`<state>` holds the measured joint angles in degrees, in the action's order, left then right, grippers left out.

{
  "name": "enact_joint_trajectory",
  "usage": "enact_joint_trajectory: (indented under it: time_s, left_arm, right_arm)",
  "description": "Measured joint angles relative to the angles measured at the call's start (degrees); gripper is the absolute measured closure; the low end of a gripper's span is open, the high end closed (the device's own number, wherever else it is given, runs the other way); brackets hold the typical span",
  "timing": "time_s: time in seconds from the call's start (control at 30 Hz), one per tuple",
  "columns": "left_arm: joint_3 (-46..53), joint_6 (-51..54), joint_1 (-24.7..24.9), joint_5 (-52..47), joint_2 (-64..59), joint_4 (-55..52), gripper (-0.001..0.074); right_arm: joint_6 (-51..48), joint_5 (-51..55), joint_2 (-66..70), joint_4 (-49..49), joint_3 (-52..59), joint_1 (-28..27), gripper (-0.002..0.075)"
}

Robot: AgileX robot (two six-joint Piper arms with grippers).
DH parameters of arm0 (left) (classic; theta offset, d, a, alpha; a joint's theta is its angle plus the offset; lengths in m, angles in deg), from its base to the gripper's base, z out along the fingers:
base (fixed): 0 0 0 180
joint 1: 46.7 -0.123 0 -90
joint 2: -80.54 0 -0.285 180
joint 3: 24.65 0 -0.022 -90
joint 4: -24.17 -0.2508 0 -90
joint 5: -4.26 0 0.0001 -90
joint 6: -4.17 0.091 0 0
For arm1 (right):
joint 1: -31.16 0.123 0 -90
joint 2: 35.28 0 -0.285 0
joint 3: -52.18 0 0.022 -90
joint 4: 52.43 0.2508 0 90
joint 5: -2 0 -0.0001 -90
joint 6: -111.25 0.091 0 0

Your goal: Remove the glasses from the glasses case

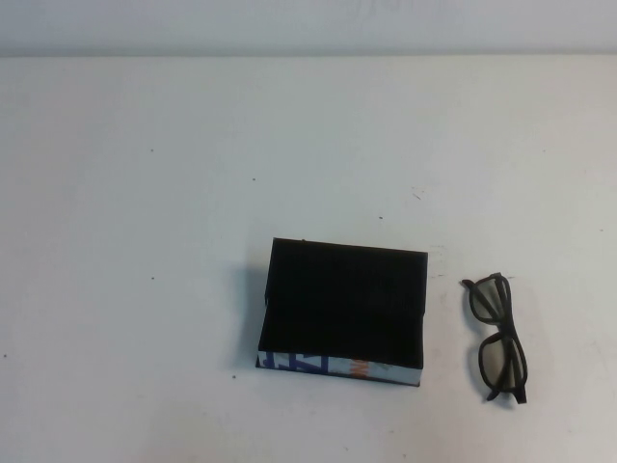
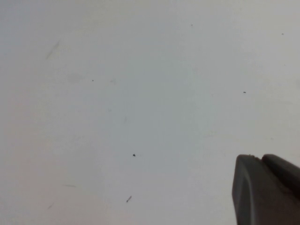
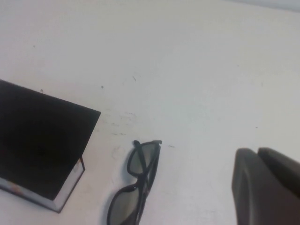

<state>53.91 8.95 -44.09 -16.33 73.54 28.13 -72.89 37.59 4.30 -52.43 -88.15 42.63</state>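
Note:
The black glasses case (image 1: 345, 309) stands open on the white table near the front middle, its dark inside showing and its white printed front edge toward me. It also shows in the right wrist view (image 3: 40, 143). The black glasses (image 1: 498, 336) lie folded on the table just right of the case, apart from it; they also show in the right wrist view (image 3: 136, 187). My right gripper (image 3: 258, 157) hovers above the table to the right of the glasses, its fingers pressed together and empty. My left gripper (image 2: 258, 159) is shut and empty over bare table. Neither gripper shows in the high view.
The white table (image 1: 193, 174) stretches to a back edge near the top of the high view. A few small dark specks (image 2: 134, 154) mark its surface.

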Motion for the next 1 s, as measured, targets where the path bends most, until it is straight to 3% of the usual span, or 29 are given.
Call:
enact_joint_trajectory:
  time_s: [0.37,1.0]
  left_arm:
    - [0.00,0.00,0.00,0.00,0.00,0.00,0.0740]
    - [0.00,0.00,0.00,0.00,0.00,0.00,0.0740]
  right_arm:
    - [3.67,-10.20,-19.75,1.38,15.27,0.00,0.0742]
    - [3.76,-4.21,-21.42,2.89,16.26,0.00,0.0742]
